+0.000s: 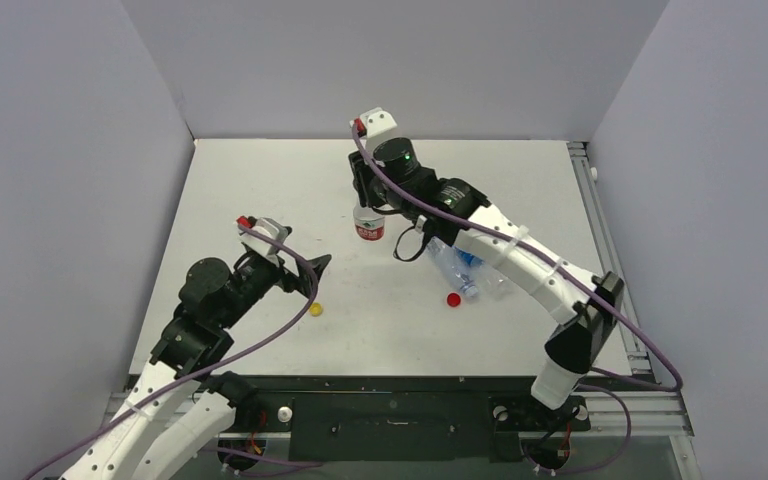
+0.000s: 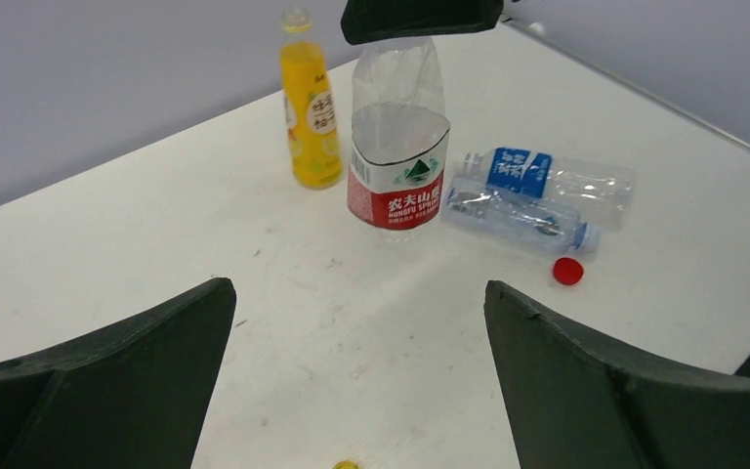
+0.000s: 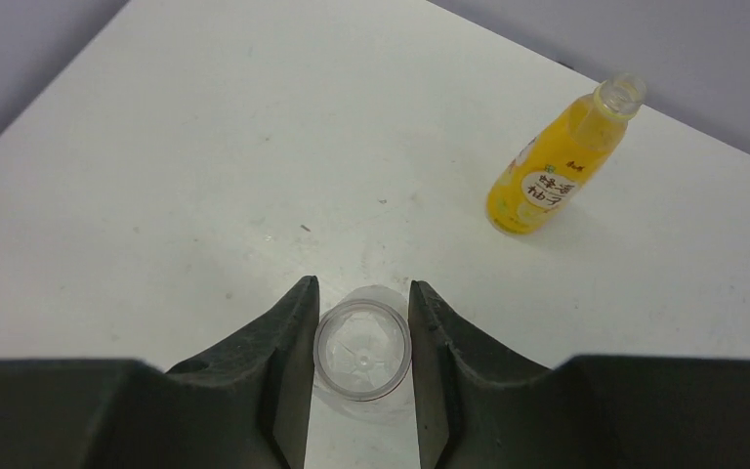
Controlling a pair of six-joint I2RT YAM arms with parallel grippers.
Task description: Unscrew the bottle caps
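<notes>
Caps off their bottles: the yellow cap (image 1: 316, 309) lies on the white table (image 1: 260, 190) left of frame centre in the top view, just below the left gripper (image 1: 305, 275). The red cap (image 2: 567, 271) lies right of centre in the left wrist view, just beside the neck end of the plain clear bottle (image 2: 513, 217).

The juice bottle (image 3: 552, 171) stands upright at the upper right of the right wrist view, its mouth uncapped. The red-white label bottle (image 2: 397, 147) is held upright above the table at the centre of the top view, its mouth also uncapped and partly filled with clear liquid. The plain clear bottle and the blue-label bottle (image 2: 547, 176) lie on their sides, touching, to its right.

The right gripper (image 3: 363, 285) is clamped on the neck of the red-white label bottle, one finger on each side. The left gripper is released, jaws wide apart and holding nothing.
</notes>
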